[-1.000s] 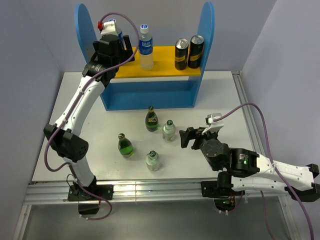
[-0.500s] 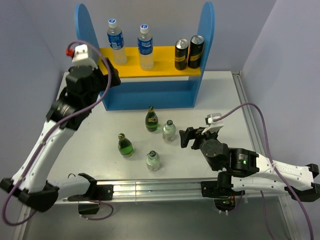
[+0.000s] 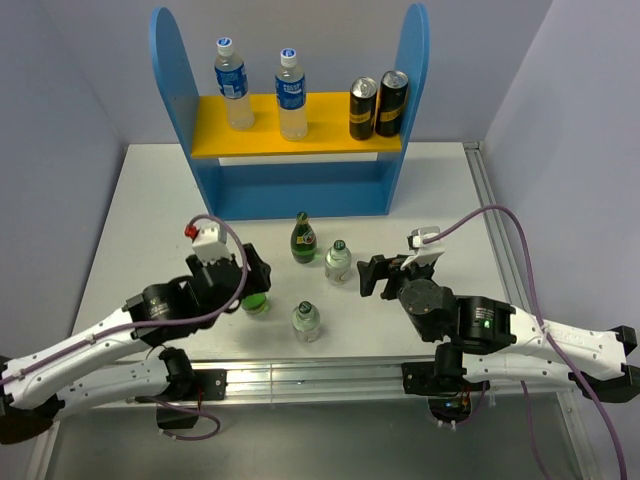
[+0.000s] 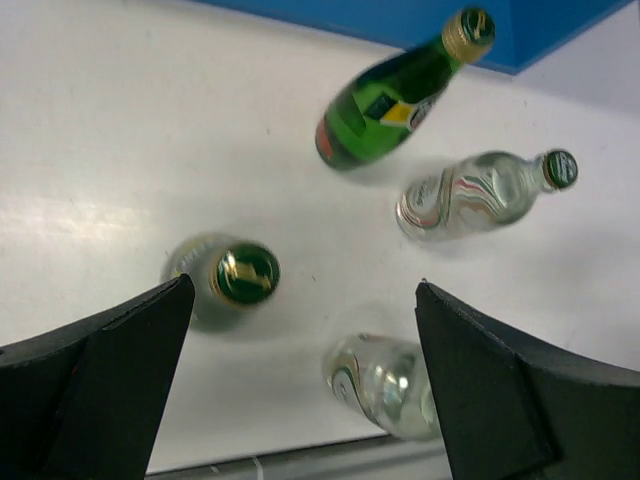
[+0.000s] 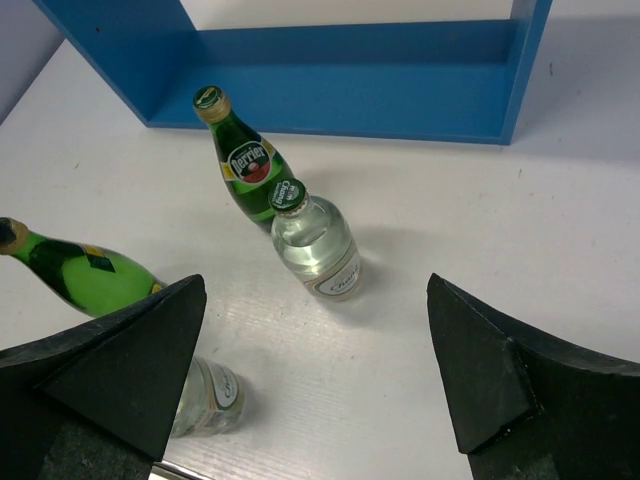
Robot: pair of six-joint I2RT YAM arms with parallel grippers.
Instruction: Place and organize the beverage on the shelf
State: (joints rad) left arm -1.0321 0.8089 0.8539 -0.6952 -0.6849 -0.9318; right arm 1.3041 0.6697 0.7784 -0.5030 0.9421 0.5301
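On the shelf (image 3: 300,190) upper board: two blue-label bottles (image 3: 230,83) stood | before the shelf: two green bottles (image 3: 303,238), two short clear bottles (image 3: 338,262) upright | left gripper (image 4: 302,290), right gripper (image 5: 316,283): wide open, empty, near them.

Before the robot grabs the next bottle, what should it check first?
1. Left claw open: ok.
2. Right claw open: ok.
3. Near green bottle centred in left claw: not ok, off to one side.
4. Far green bottle and two clear bottles standing up: ok.
5. Room on yellow board between blue-label bottles and cans: ok.
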